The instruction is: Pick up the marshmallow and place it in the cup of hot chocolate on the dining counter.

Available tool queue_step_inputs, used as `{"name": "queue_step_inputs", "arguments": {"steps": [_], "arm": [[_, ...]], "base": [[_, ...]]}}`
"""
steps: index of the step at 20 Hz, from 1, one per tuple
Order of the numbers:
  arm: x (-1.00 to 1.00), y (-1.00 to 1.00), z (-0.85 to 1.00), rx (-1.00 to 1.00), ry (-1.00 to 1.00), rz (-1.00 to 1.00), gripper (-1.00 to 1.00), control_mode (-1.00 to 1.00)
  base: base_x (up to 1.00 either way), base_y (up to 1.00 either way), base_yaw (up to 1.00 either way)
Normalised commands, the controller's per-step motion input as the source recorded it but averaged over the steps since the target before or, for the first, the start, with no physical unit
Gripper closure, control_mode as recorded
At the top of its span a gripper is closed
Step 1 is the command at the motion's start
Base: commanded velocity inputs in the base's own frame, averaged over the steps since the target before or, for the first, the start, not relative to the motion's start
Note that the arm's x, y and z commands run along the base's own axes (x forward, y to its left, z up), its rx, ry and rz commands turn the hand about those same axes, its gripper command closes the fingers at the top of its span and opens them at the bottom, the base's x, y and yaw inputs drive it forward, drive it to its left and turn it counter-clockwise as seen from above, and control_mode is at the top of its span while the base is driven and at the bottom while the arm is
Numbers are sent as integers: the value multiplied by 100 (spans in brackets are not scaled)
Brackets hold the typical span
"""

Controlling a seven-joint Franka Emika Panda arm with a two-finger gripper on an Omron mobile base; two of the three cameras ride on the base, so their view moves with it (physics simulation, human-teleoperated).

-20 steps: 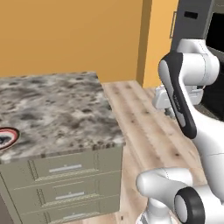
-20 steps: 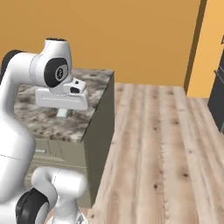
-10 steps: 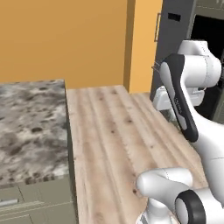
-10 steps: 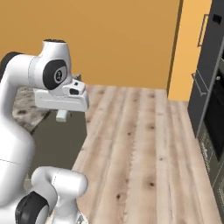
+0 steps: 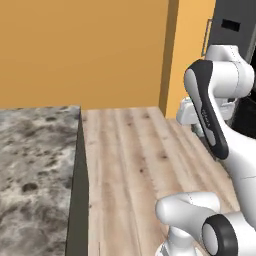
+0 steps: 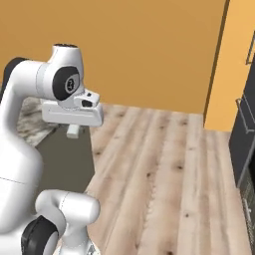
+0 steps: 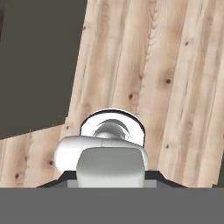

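Gripper [image 6: 73, 130] shut, hanging over the wood floor [image 6: 164, 169].
Whether it holds the marshmallow I cannot tell; worktop [image 5: 35, 165] corner lies beside it, cup unseen.

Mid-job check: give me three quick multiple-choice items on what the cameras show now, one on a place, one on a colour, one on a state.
1. In the left base view, where is the dining counter?
A. lower left
B. upper right
C. centre top

2. What colour is the wall behind the plank floor?
A. white
B. orange
C. green

3. How does the gripper stand?
A. wide open
B. shut
C. clamped on a plate

Answers:
1. A: the mottled stone slab of the dining counter lies at the lower left, beside the plank floor.
2. B: the wall is plain orange.
3. B: the gripper hangs under the hand with its jaws drawn together, and there is no plate near it.
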Motion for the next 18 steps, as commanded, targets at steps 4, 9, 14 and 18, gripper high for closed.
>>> {"name": "queue_step_inputs", "arguments": {"steps": [4,9,14,18], "arm": [[0,0,0,0,0,0,100,100],[0,0,0,0,0,0,100,100],[0,0,0,0,0,0,100,100],[0,0,0,0,0,0,100,100]], "base": [[100,-6,32],[100,-20,37],[100,-30,53],[73,-61,64]]}}
